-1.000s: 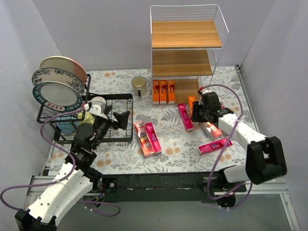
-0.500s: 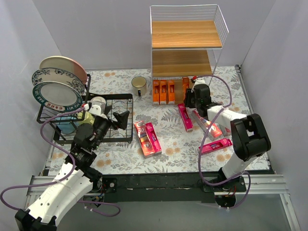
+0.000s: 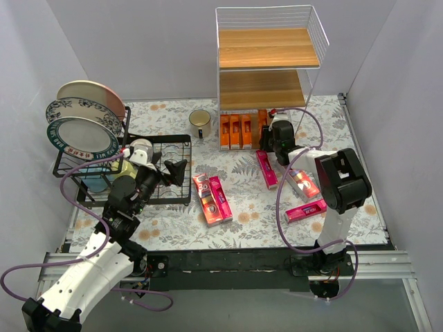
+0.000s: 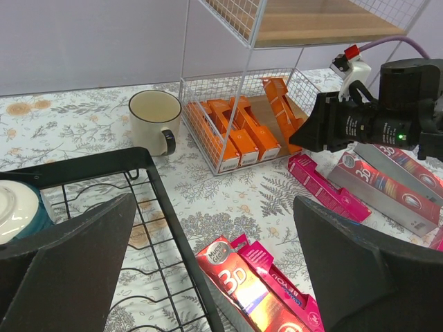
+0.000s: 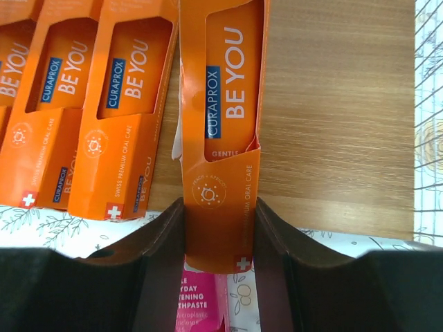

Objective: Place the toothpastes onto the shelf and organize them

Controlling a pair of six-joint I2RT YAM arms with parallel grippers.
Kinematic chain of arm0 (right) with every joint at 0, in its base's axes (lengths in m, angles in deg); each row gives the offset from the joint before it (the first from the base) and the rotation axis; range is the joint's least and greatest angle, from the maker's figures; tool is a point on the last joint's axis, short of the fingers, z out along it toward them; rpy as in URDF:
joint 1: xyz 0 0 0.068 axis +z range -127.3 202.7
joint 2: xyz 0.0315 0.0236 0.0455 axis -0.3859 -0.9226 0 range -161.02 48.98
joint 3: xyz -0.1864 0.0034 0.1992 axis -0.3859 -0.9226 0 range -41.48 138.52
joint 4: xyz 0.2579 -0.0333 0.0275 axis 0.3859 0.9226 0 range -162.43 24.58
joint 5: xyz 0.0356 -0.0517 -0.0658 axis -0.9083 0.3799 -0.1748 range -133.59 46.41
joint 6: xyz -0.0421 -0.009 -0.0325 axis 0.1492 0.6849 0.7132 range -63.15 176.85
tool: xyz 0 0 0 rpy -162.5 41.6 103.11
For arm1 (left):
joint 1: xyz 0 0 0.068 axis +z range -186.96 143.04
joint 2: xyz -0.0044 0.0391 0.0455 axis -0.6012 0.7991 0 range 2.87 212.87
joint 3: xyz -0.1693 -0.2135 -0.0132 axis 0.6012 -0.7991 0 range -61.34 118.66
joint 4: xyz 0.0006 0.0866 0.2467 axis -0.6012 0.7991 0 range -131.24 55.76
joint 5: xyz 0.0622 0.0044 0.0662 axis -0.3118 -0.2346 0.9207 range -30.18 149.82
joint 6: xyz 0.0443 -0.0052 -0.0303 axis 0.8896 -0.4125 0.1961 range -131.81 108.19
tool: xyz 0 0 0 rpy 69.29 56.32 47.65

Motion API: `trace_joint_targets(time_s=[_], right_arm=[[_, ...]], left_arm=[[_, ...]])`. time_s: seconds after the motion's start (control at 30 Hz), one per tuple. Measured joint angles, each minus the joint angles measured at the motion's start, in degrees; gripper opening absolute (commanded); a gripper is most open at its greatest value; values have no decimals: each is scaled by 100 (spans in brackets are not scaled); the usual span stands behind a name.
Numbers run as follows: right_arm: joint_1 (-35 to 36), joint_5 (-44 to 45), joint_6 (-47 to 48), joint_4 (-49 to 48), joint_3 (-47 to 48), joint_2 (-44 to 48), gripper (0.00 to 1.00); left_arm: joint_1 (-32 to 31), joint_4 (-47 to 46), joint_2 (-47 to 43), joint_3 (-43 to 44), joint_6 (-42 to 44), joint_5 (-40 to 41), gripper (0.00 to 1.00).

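**Operator:** Where does the shelf stand, and what does it hold?

**Technician:** The shelf (image 3: 270, 47) stands at the far edge of the table. Its two upper boards are bare. Three orange cartons (image 3: 234, 131) lie side by side on the bottom board.

**Operator:** And the arms?

**Technician:** The right gripper (image 5: 220, 228) is clenched on the near end of a fourth orange carton (image 5: 225, 104). This carton is held tilted over the bottom board just right of the row, slightly askew to it. The left gripper (image 3: 174, 170) hangs over the black dish rack (image 3: 176, 142), jaws spread wide and holding nothing.

**Operator:** Which step is in hand?

**Technician:** Insertion of the fourth orange carton. The next move probably calls for squaring it against the row, then releasing it and withdrawing straight back without dragging it. The red and pink cartons (image 3: 211, 197) on the table are not yet shelved.
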Motion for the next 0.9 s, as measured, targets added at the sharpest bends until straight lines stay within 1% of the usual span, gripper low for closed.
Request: trace_joint_targets(time_s=[0.3,0.53,0.67,0.9], right_arm=[[33,-11,-153,103,39,-85,45],[155,9,-354,616,-144,282,45],[221,13,-426,649,-337,505,45],[232,138,-428,498,-337,492,45]], left_arm=[[0,0,2,0,0,-4,98],[0,2,-4,0,2,-39,98],[0,7,-26,0,0,-42,98],[0,4,-35,0,2,-66,98]])
